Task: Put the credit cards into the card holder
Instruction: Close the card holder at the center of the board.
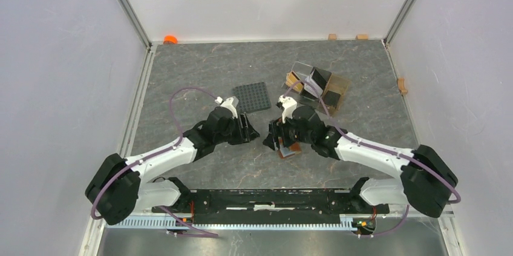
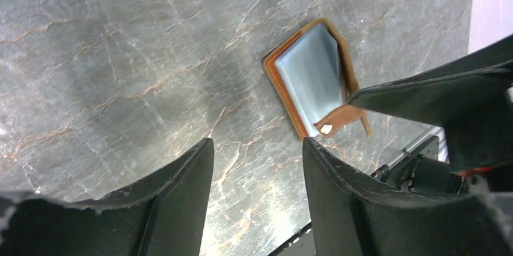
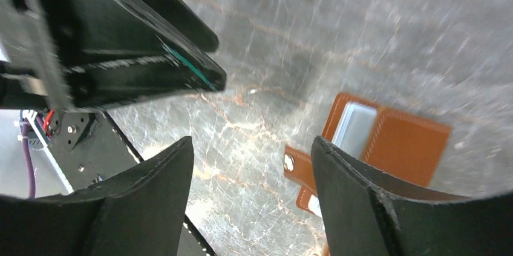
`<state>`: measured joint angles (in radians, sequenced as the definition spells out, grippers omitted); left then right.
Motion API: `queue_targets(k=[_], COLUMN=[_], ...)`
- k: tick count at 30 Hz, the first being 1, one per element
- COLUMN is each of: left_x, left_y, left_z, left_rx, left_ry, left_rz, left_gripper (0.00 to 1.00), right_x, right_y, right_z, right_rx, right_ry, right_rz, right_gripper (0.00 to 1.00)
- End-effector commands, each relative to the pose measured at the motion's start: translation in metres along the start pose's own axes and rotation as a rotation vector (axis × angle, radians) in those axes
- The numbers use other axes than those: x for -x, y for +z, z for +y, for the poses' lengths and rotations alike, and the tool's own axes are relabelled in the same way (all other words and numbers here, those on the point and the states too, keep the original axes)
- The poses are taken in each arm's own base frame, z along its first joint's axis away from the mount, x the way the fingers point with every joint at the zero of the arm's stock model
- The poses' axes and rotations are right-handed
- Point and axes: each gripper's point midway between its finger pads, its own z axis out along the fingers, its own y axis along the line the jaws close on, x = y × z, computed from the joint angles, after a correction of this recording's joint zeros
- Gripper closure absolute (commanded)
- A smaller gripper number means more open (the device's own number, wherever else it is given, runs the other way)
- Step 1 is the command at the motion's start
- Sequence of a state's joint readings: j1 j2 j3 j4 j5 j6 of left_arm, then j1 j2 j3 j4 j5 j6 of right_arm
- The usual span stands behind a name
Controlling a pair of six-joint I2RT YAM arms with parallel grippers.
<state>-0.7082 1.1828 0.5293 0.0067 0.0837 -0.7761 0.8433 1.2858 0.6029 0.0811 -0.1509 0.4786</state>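
The brown leather card holder [image 2: 284, 80] lies open on the marble table, a pale grey credit card [image 2: 311, 77] tucked inside it. Its snap strap [image 2: 336, 120] sticks out on one side. In the right wrist view the card holder [image 3: 405, 144] shows the same card [image 3: 354, 126] in its slot. My left gripper [image 2: 257, 147] hovers open over bare table, left of the holder, with nothing in it. My right gripper [image 3: 251, 144] is open too, one finger above the holder's edge. From above, both grippers [image 1: 248, 129] [image 1: 272, 138] face each other beside the holder [image 1: 291, 149].
A clear amber compartment stand [image 1: 336, 89] with dark cards [image 1: 319, 79] in it stands behind the right arm. A dark grey studded square plate [image 1: 252, 97] lies behind the left gripper. Small orange and tan bits sit along the back wall.
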Motion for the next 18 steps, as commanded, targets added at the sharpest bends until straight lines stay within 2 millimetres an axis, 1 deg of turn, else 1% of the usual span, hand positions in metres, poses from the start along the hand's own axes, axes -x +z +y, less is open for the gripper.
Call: queue_targets(k=[1, 3, 5, 8, 11, 13, 15, 18], left_x=[0.023, 0.023, 0.023, 0.027, 0.028, 0.026, 0.023, 0.020], left_y=[0.001, 0.010, 0.018, 0.028, 0.035, 0.039, 0.043, 0.046], left_z=[-0.025, -0.035, -0.047, -0.063, -0.073, -0.075, -0.075, -0.075], left_rx=[-0.019, -0.029, -0.043, -0.062, -0.074, -0.074, -0.070, -0.069], left_ry=[0.052, 0.062, 0.070, 0.078, 0.082, 0.082, 0.081, 0.080], left_rz=[-0.014, 0.008, 0.024, 0.031, 0.037, 0.046, 0.058, 0.071], left_gripper=[0.37, 0.37, 0.36, 0.33, 0.31, 0.29, 0.28, 0.26], right_x=[0.052, 0.059, 0.061, 0.053, 0.036, 0.024, 0.011, -0.005], right_y=[-0.029, -0.041, -0.051, -0.063, -0.064, -0.060, -0.053, -0.042], right_z=[-0.005, -0.016, -0.035, -0.071, -0.094, -0.102, -0.103, -0.097], right_rx=[-0.044, -0.048, -0.078, -0.153, -0.185, -0.176, -0.154, -0.085], right_ry=[-0.113, -0.112, -0.082, -0.038, 0.004, 0.023, 0.029, 0.054], right_rz=[-0.063, -0.073, -0.081, -0.072, -0.045, -0.022, 0.004, 0.027], right_gripper=[0.22, 0.19, 0.18, 0.17, 0.22, 0.26, 0.28, 0.30])
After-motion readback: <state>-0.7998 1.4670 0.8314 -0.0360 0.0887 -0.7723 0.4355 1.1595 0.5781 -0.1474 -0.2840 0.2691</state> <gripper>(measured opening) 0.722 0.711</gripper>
